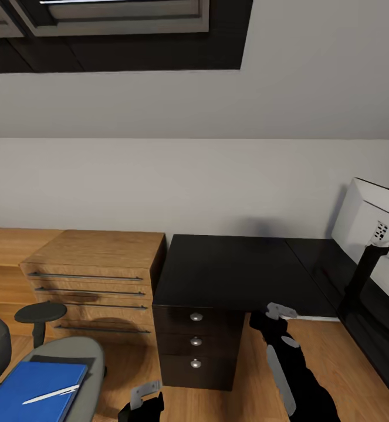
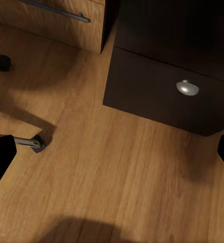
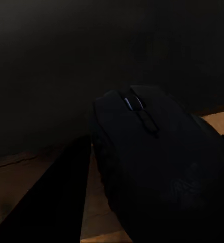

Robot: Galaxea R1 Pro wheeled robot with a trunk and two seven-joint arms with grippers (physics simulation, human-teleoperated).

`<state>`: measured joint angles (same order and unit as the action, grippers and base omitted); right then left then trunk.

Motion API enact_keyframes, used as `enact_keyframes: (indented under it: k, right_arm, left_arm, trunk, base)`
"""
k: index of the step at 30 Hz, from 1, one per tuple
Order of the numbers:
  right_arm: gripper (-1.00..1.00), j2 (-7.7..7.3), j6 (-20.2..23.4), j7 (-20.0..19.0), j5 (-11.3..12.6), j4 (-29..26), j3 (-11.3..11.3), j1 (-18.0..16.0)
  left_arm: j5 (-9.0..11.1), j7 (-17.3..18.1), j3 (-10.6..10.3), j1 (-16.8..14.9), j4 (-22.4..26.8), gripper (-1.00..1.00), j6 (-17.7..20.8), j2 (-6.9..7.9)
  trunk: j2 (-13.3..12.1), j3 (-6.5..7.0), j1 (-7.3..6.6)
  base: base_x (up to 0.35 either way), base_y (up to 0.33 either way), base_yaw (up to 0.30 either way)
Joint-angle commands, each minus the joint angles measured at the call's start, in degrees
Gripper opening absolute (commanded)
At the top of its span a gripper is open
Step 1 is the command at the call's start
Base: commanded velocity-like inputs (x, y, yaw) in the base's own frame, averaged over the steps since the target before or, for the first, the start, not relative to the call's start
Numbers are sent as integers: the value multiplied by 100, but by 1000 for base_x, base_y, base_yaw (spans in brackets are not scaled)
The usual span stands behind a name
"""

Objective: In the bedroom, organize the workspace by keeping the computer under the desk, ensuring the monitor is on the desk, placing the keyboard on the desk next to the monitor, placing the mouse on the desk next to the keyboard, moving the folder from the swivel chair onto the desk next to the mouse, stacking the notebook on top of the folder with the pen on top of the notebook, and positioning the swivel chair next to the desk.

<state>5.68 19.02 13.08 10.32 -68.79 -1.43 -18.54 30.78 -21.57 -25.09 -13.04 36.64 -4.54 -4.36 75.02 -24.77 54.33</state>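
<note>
The black desk (image 1: 235, 269) stands against the wall with its top bare on this side. On its right end is the white-backed monitor (image 1: 370, 217) on a black stand. My right gripper (image 1: 270, 319) hovers at the desk's front edge, shut on the black mouse (image 3: 157, 162). The grey swivel chair (image 1: 91, 354) is at lower left. On its seat lies a blue folder or notebook (image 1: 33, 390) with a white pen (image 1: 50, 394) on top and a dark shadow along its far edge. My left gripper (image 1: 141, 404) hangs open over the floor beside the chair.
A black drawer unit (image 1: 197, 346) with round knobs (image 2: 187, 88) stands under the desk's left end. A wooden chest of drawers (image 1: 94, 275) adjoins it on the left. The chair's armrest (image 1: 40, 313) and base leg (image 2: 26, 143) are close by. Wooden floor (image 2: 117, 172) lies between chair and desk.
</note>
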Motion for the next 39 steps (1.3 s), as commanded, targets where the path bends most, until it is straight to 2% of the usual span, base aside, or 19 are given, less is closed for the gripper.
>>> enact_keyframes:
  k: [1,4,9,19,29,34,39]
  right_arm:
    - [-100,1,19,16,40,-17,71,18]
    - [-100,3,11,18,39,-31,243,77]
    - [-100,-4,-4,19,-18,-38,370,105]
    - [-100,3,-30,20,-415,1,425,114]
    - [-100,3,-69,30,-486,24,436,114]
    - [-100,3,-201,311,-531,38,450,114]
    - [-100,-2,-220,471,-545,46,763,114]
  left_arm:
    - [60,-41,-40,-6,1,100,-38,6]
    - [60,-41,-43,-6,1,100,-38,6]
    - [57,-41,-50,-6,1,100,-38,6]
    - [52,-41,-51,-6,1,100,-29,3]
    - [51,-41,-54,-6,1,100,-29,-3]
    - [51,-41,-49,-6,1,100,-29,-3]
    - [51,-41,-47,-6,1,100,-29,-3]
  trunk:
    - [4,-6,0]
    - [4,-6,0]
    - [4,-6,0]
    - [4,-6,0]
    - [4,-6,0]
    - [4,-6,0]
    - [4,-6,0]
  base:
    - [0,0,6]
    - [0,0,109]
    - [0,0,223]
    - [20,0,273]
    - [246,0,277]
    - [50,0,277]
    - [4,0,277]
